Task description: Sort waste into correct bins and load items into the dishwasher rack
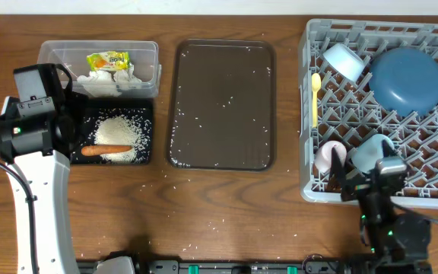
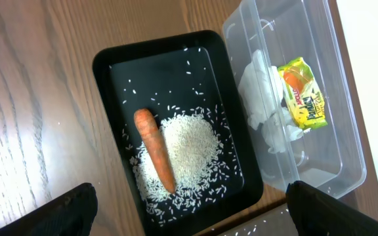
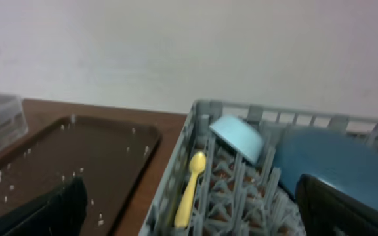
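Observation:
The clear tub (image 1: 52,49) holds the yellow-green wrapper (image 1: 107,60) and white tissue (image 1: 112,80). The black tray (image 1: 147,114) holds a rice pile (image 1: 116,131) and the carrot (image 1: 106,150). The grey rack (image 1: 432,164) holds the white cup (image 1: 343,61), blue bowl (image 1: 405,80), yellow spoon (image 1: 315,99), pink cup (image 1: 329,156) and light blue cup (image 1: 367,152). My left gripper (image 2: 192,196) is open and empty above the black tray (image 2: 149,65), near the carrot (image 2: 155,154). My right gripper (image 3: 189,210) is open and empty at the rack's front, facing the spoon (image 3: 190,187).
The dark brown serving tray (image 1: 223,106) lies between the bins and the rack, with scattered rice grains on it. A few grains lie on the wooden table near the front edge. The left arm stands at the table's left side, the right arm at the front right.

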`<state>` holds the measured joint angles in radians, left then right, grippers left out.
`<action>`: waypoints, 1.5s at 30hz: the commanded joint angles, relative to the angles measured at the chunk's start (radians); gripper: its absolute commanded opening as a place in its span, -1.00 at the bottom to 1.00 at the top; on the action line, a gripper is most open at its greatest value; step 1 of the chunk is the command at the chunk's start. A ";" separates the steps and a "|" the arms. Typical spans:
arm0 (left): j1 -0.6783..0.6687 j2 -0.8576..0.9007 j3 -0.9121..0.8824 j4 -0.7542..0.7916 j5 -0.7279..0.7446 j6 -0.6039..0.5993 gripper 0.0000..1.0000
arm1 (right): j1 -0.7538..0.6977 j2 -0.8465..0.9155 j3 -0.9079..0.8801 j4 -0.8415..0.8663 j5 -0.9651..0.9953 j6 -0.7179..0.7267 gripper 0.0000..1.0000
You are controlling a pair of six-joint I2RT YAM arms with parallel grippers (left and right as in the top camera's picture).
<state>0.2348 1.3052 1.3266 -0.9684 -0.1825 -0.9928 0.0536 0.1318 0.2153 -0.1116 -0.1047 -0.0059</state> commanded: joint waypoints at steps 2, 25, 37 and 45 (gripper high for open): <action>0.004 -0.003 0.013 -0.003 -0.001 0.013 0.89 | 0.014 -0.100 -0.105 0.031 -0.019 0.019 0.98; 0.004 -0.003 0.013 -0.003 -0.002 0.013 0.90 | 0.033 -0.125 -0.210 0.051 -0.053 0.020 0.99; 0.004 -0.003 0.013 -0.003 -0.001 0.013 0.91 | 0.033 -0.125 -0.210 0.051 -0.053 0.020 0.99; 0.005 -0.003 0.013 -0.023 -0.002 0.013 0.91 | 0.033 -0.125 -0.210 0.051 -0.053 0.020 0.99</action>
<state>0.2348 1.3052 1.3266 -0.9722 -0.1822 -0.9928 0.0662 0.0143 0.0090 -0.0589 -0.1493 -0.0032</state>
